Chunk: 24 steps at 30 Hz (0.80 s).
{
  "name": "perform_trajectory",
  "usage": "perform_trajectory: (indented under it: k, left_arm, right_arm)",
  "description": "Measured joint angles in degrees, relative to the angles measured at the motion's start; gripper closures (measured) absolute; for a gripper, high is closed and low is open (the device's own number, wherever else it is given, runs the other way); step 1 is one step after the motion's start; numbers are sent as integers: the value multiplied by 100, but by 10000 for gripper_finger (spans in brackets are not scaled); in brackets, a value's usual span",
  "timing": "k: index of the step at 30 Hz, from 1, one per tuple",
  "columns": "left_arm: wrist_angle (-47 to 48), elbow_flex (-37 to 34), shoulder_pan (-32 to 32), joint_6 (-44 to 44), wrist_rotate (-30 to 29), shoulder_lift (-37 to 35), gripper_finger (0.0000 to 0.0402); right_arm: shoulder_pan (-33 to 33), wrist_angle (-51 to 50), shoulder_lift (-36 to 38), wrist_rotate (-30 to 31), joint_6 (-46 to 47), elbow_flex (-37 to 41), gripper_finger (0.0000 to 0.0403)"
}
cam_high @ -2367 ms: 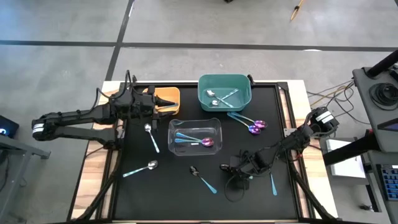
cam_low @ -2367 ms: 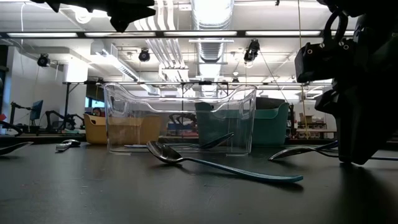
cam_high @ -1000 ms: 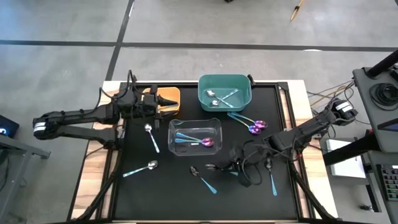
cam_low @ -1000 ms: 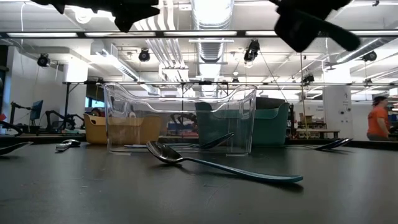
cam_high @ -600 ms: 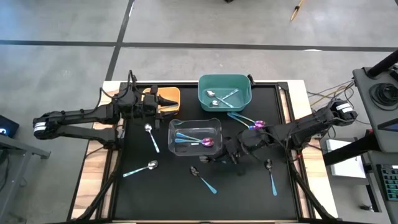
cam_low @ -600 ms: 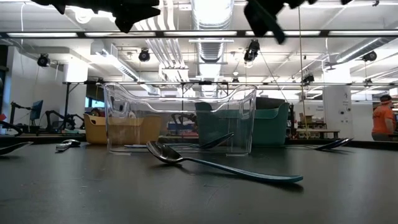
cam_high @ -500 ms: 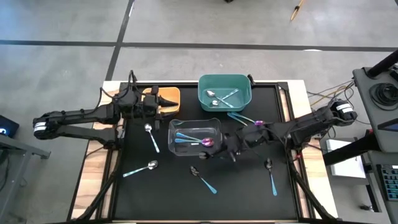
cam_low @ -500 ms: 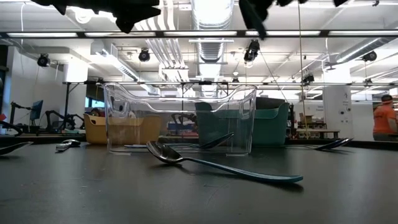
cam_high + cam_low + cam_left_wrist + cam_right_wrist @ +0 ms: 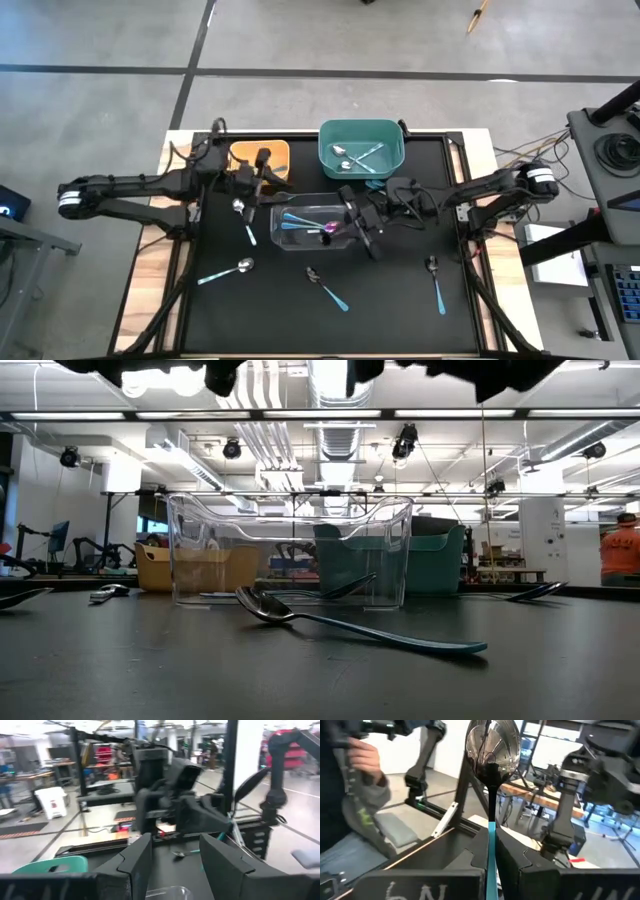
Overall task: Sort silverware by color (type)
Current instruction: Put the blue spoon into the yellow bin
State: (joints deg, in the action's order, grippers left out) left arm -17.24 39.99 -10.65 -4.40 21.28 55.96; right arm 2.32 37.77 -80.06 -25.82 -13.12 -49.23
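Observation:
My right gripper (image 9: pixel 350 212) hovers over the right end of the clear bin (image 9: pixel 290 198), shut on a spoon with a dark shiny bowl (image 9: pixel 493 745). My left gripper (image 9: pixel 172 870) stands open and empty beside the orange bin (image 9: pixel 258 155), pointing level toward the right arm. Loose spoons lie flat on the black mat: two silver ones (image 9: pixel 243 220) (image 9: pixel 227 270) and two dark ones (image 9: pixel 325 285) (image 9: pixel 435 280). The clear bin holds purple-bowled spoons (image 9: pixel 330 228). The teal bin (image 9: pixel 361 130) holds silver spoons (image 9: pixel 355 155). My right gripper pinches the spoon's teal handle (image 9: pixel 491 837) between its two fingers (image 9: pixel 472 855). The fingers point about level toward the table's left side, and the spoon runs on along them. Its bowl sticks out well past the fingertips, lifted clear of the table.
The three bins stand close together at the mat's far middle. More spoons (image 9: pixel 385 188) lie partly under the right arm. The dark spoon (image 9: pixel 350 625) lies just in front of the clear bin (image 9: pixel 290 550). A person (image 9: pixel 620 555) stands in the room beyond the table.
My right gripper has carried the spoon up from the mat's near middle toward the far edge, to above the clear bin's right end, rolling and tipping up to level as it went. My left gripper has swung a little toward the clear bin.

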Motion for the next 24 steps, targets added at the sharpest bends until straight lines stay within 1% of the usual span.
perform_trajectory:
  k: [5,9,11,17,24]
  left_arm:
    - [-716,0,114,-102,568,575,251]
    - [-1293,-2,150,-105,1121,957,251]
    - [-1581,-2,153,-87,1280,1098,251]
    - [-2288,-2,164,-32,1287,1487,251]
    - [-3548,-2,164,268,1288,2049,251]
  right_arm:
    - [-94,624,-298,-12,335,0,391]
    - [-192,755,-376,-9,760,0,390]
    - [-242,763,-377,17,938,0,390]
    - [-312,759,-377,26,1105,0,390]
    - [-312,781,-452,31,1075,0,390]
